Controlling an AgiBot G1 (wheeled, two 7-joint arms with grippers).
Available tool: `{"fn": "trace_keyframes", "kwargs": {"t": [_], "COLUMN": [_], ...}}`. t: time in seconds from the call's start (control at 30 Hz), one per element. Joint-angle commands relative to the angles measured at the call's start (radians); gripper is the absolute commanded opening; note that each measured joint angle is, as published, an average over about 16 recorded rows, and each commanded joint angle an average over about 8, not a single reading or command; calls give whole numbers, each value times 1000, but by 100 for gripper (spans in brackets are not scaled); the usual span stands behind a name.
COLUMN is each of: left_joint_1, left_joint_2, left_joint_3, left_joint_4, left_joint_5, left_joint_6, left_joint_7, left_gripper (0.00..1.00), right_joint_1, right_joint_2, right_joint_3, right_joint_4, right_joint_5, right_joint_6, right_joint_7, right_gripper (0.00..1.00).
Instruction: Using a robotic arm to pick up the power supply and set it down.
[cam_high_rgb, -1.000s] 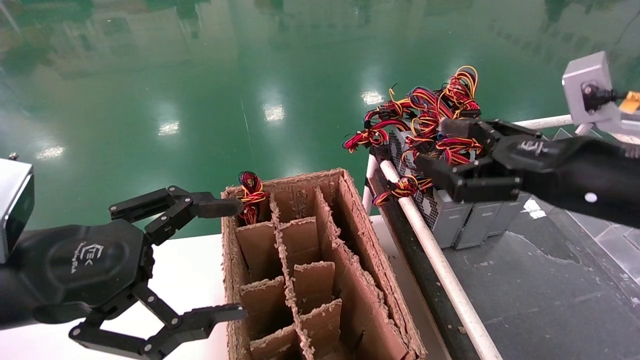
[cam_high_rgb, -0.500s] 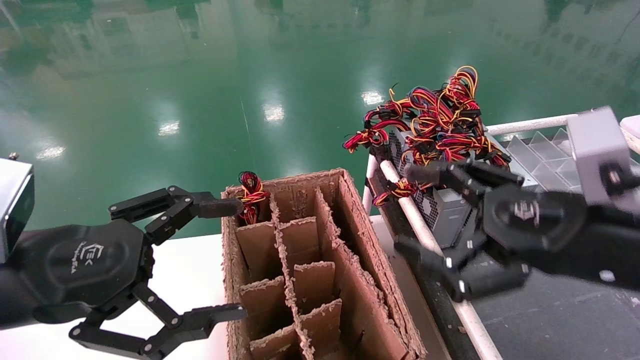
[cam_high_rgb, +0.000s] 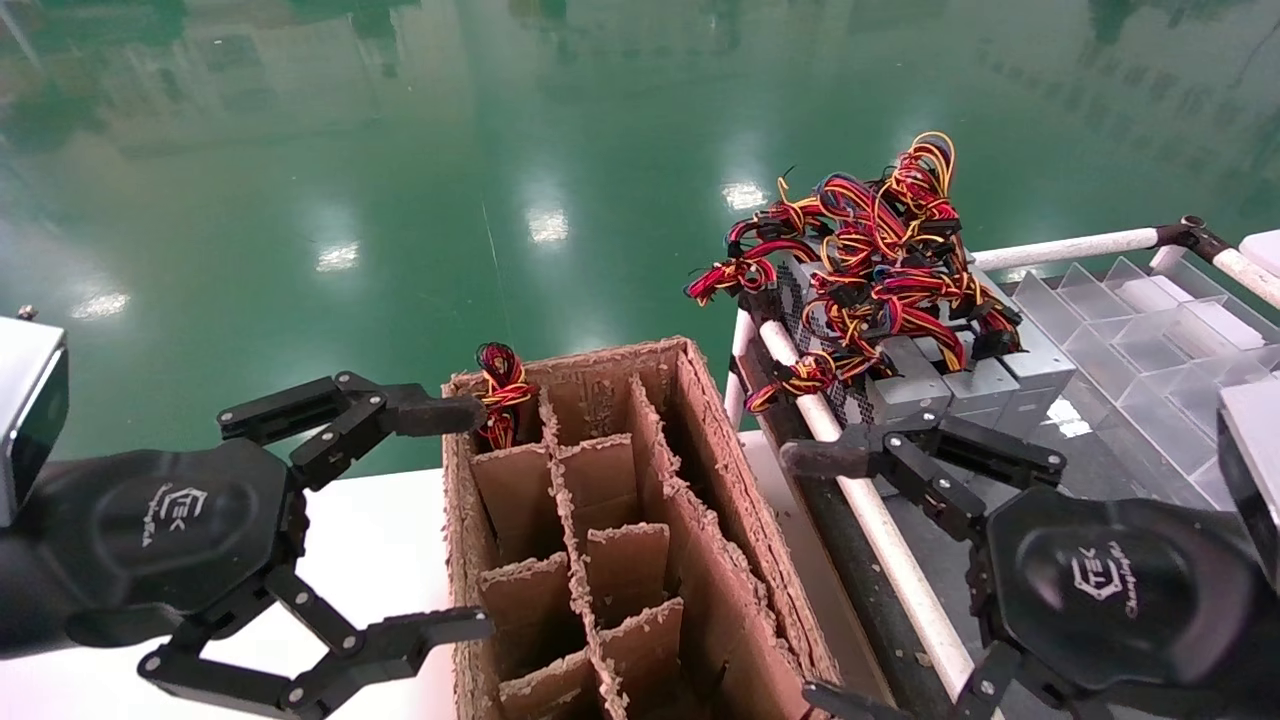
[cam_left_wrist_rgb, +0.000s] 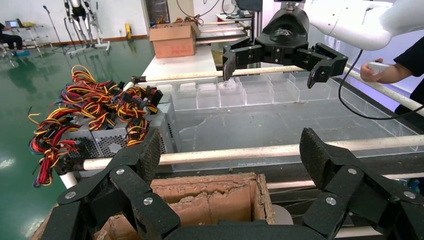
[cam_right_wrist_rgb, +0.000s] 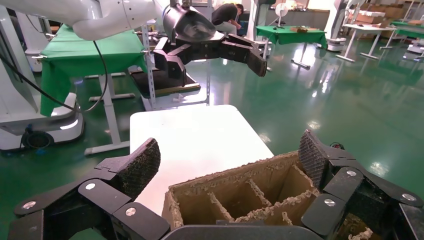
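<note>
Nearest you, both grippers hang spread wide and empty — the left gripper at the left wall of the brown cardboard box, the right gripper low on the box's other side, over the white rail of the dark tray. In the box's far left compartment, a wire bundle pokes up. Farther back, the power supply stands in a row of grey units at the tray's far corner — untouched, its red, yellow and black wires heaped on top. Beyond lies green floor.
</note>
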Motion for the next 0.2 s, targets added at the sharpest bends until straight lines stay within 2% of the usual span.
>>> {"fn": "trace_keyframes", "kwargs": {"t": [0.03,0.2], "left_joint_1": [0,0], "left_joint_2": [0,0], "left_joint_3": [0,0], "left_joint_4": [0,0], "left_joint_5": [0,0], "left_joint_6": [0,0], "left_joint_7": [0,0], "left_gripper": [100,100], "right_joint_1": [-9,-4], "right_joint_2": [-1,-1], "right_joint_3": [11,5], "right_joint_4": [2,1], "right_joint_5": [1,1], "right_joint_6": [-14,-6], "right_joint_7": [-5,-2], "right_gripper": [100,100]}}
